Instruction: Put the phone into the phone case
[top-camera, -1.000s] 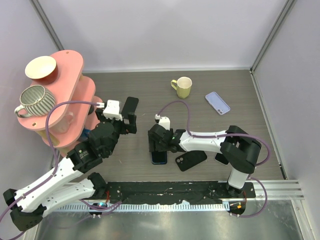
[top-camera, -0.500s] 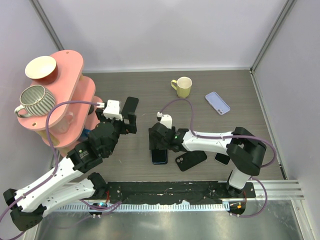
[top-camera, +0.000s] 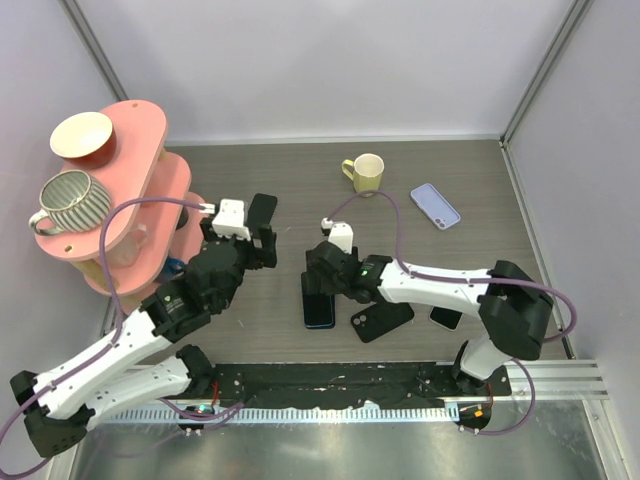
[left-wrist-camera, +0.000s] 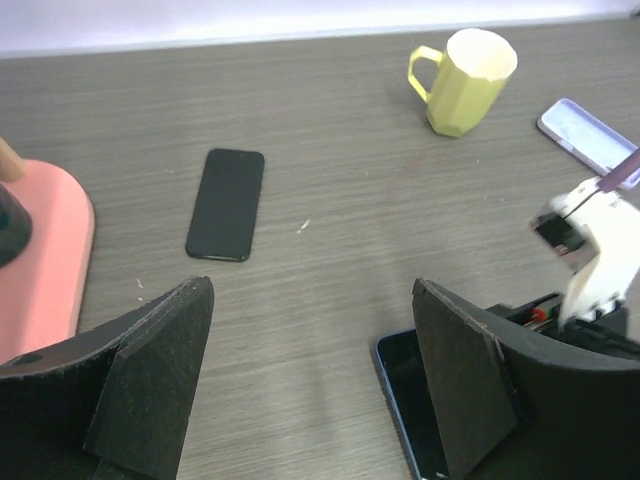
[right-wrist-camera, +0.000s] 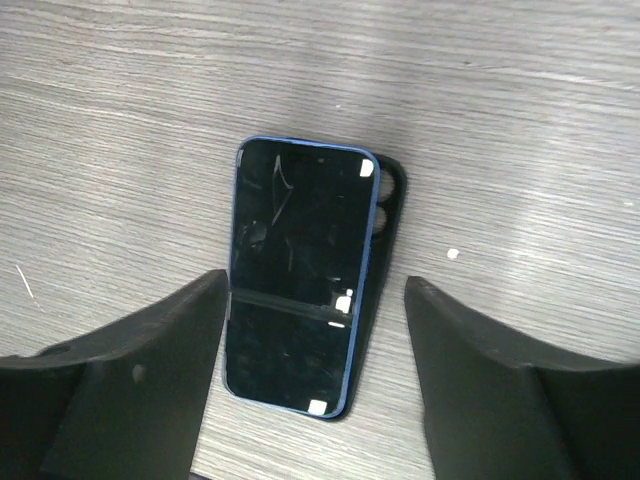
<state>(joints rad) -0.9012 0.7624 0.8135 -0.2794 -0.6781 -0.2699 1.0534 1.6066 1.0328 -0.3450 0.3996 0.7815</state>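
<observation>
Yellow mug (top-camera: 366, 174), pink shelf (top-camera: 140, 150)

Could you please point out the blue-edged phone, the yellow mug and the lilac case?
blue-edged phone (right-wrist-camera: 300, 275): right wrist view, screen middle.
yellow mug (left-wrist-camera: 462, 95): left wrist view, outer wall.
lilac case (top-camera: 435, 206): top external view, centre.

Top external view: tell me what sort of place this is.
Probably a lab robot test cell: bare white enclosure walls, a metal mounting rail at the table's near edge, and staged props like a pink shelf and yellow mug.
</observation>
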